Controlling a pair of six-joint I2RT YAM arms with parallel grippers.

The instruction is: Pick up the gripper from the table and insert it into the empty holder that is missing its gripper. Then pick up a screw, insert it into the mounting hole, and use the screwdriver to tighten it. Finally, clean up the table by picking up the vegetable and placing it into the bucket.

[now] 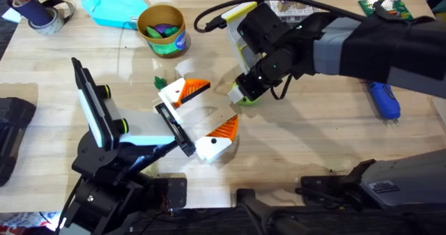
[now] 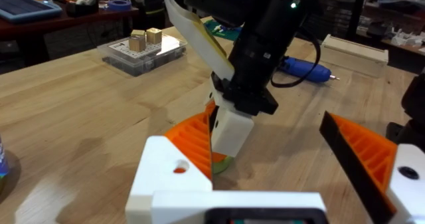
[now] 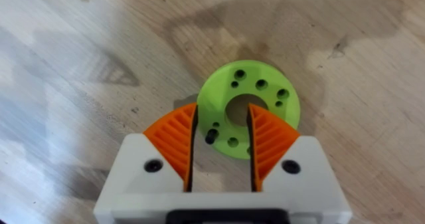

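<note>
The right arm reaches across the table (image 1: 63, 88) from the far right, wrist pitched down, and sets the right gripper (image 3: 221, 136) over a lime-green disc (image 3: 255, 94) lying flat on the wood. Its orange ribbed pads (image 3: 174, 139) stand slightly apart, straddling the near rim of the disc; whether they press on it cannot be told. A small black screw (image 3: 210, 135) sits in the gap against the inner face of one pad.

The left arm rises from the lower left and extends forward along the table. The left gripper (image 1: 195, 116) is spread wide and holds nothing: one white-and-orange finger (image 1: 185, 90) lies on the far end of the black rail (image 1: 174, 129), the other (image 1: 217, 139) on the near end. It lies just left of the right gripper.

The bucket (image 1: 163, 30) stands upright, beyond and to the left of both grippers; coloured pieces lie inside. A light-blue pouch (image 1: 111, 8) lies just left of the bucket. The screwdriver (image 1: 384, 100) lies on the table well to the right of the right gripper. A small green vegetable (image 1: 160, 82) lies just left of the left gripper's far finger.
</note>
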